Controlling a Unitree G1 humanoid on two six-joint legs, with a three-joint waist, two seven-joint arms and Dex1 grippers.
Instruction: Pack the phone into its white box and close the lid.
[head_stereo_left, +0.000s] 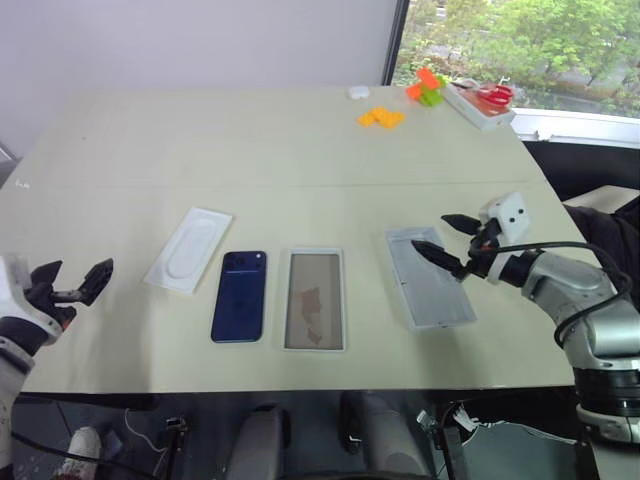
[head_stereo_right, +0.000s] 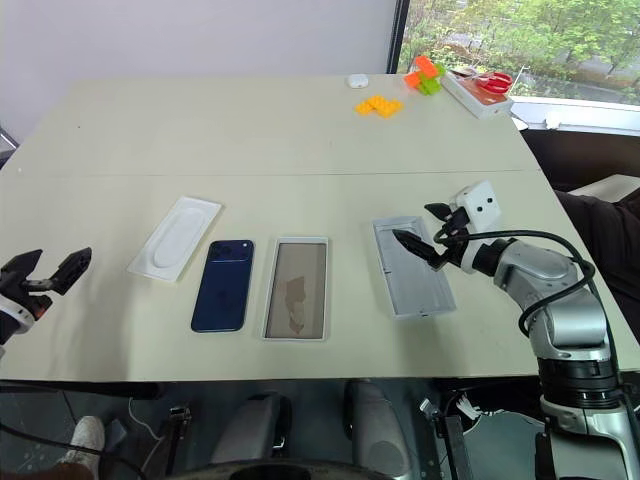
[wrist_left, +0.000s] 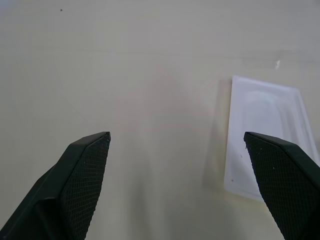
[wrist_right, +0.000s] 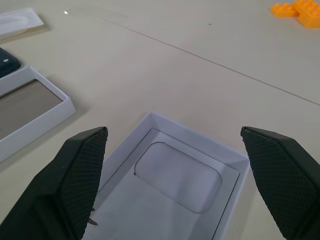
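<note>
Nearest the camera, at the front edge of the cream table (head_stereo_left: 300, 130), four flat items lie in a row, none touching; the two grippers flank them. Largest to smallest: the lid (head_stereo_left: 430, 277), inner face up, at about 3 o'clock from the white box (head_stereo_left: 314, 300); the white box itself, brownish floor bare, centre of the row; the thin white insert (head_stereo_left: 188, 249) with its oval recess at about 10 o'clock from the box; the phone (head_stereo_left: 240, 296), navy back up, just beside the box at 9 o'clock, camera cluster toward 12. Left gripper (head_stereo_left: 70, 287): released, jaws wide, empty, near the table's left edge and well apart from the insert. Right gripper (head_stereo_left: 448, 241): likewise released and empty, poised just above the lid's far end. Far at 1 o'clock: orange bricks (head_stereo_left: 381, 117) and a tray (head_stereo_left: 480, 104) holding red scissors. Step in hand, as judged: none done; the phone is still unpacked. Next move calls for the left gripper to reach toward the insert, with the right gripper at the lid.
</note>
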